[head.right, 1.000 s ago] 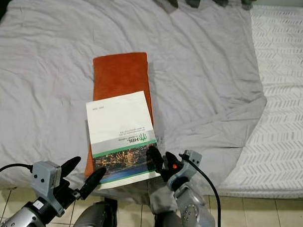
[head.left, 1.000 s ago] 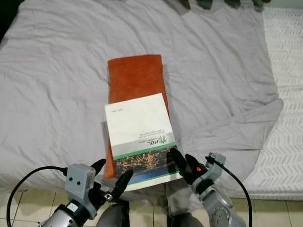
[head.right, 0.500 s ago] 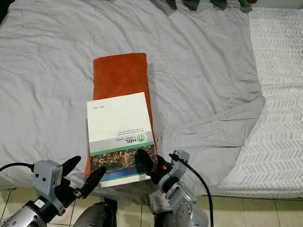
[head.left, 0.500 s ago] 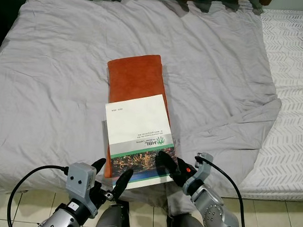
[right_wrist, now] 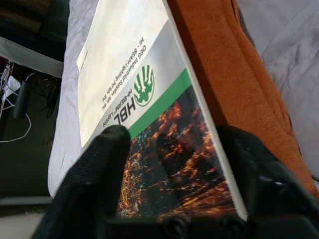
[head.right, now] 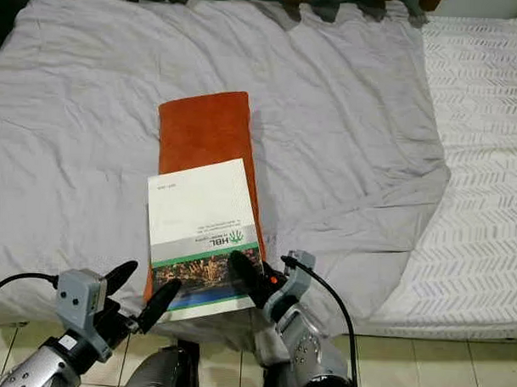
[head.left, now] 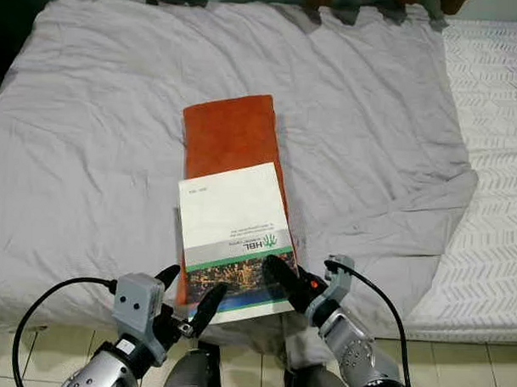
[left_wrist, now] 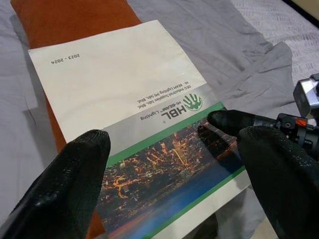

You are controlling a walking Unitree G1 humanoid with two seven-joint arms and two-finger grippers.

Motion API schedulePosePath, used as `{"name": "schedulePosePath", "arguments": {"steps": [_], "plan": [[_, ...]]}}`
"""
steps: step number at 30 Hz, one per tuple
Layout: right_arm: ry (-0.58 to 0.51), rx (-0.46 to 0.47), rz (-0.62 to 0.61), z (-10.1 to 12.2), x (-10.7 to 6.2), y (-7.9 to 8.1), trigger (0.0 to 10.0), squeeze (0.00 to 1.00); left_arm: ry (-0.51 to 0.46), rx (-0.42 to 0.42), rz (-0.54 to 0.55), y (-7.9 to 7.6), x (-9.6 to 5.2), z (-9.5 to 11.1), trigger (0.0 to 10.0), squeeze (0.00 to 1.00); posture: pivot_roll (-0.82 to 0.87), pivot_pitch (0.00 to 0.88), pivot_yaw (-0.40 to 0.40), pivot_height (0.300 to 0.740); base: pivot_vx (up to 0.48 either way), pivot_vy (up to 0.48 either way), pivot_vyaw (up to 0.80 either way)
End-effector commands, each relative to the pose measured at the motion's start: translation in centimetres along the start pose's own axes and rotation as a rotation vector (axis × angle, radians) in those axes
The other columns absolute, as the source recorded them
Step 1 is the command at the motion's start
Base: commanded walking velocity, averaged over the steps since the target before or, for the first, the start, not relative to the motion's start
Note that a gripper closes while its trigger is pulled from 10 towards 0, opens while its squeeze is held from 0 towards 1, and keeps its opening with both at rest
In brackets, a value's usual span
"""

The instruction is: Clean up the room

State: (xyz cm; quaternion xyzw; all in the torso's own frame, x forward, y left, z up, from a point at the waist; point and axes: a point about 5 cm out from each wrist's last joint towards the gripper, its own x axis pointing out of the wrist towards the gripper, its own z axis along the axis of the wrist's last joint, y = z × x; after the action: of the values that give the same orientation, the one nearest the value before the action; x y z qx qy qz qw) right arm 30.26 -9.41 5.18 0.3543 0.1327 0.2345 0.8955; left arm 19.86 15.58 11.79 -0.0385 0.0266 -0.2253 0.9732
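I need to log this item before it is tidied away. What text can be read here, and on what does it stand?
"2021 - 2024": white upper part of the glossy white-and-green booklet with the night-city photo, lying on the orange cushion.
"HBL": beside its green hand logo.
Small lines above "HBL": too blurred to read for sure.

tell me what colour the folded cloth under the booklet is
Burnt orange. The folded cloth shows best in the left eye view, lying under the booklet.
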Motion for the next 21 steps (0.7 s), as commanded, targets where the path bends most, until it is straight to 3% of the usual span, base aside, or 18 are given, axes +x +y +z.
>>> {"name": "schedulePosePath", "arguments": {"steps": [1, 9, 13, 21], "plan": [[0.046, 0.043, -0.012, -1.7, -0.4, -0.3, 0.0, 0.00, 0.046, 0.004, 0.020, 0.3, -0.5, -0.9, 10.0, 0.00, 0.20, 0.382, -0.011, 0.740, 0.000, 0.000, 0.00], [0.036, 0.068, -0.033, -1.7, -0.5, -0.7, 0.0, 0.00, 0.039, 0.015, 0.015, 0.5, 0.2, -1.0, 10.0, 0.00, 0.18, 0.366, -0.014, 0.740, 0.000, 0.000, 0.00], [0.012, 0.094, -0.050, -0.9, -0.5, -1.0, 0.0, 0.00, 0.018, 0.023, 0.012, 0.5, 1.4, -1.1, 10.0, 0.00, 0.17, 0.347, -0.031, 0.740, 0.000, 0.000, 0.00], [-0.014, 0.086, -0.033, 1.4, 0.1, -0.9, 0.0, 0.00, -0.032, 0.021, 0.014, 0.3, 4.1, -1.4, 10.0, 0.00, 0.12, 0.226, -0.100, 0.740, 0.000, 0.000, 0.00]]}}
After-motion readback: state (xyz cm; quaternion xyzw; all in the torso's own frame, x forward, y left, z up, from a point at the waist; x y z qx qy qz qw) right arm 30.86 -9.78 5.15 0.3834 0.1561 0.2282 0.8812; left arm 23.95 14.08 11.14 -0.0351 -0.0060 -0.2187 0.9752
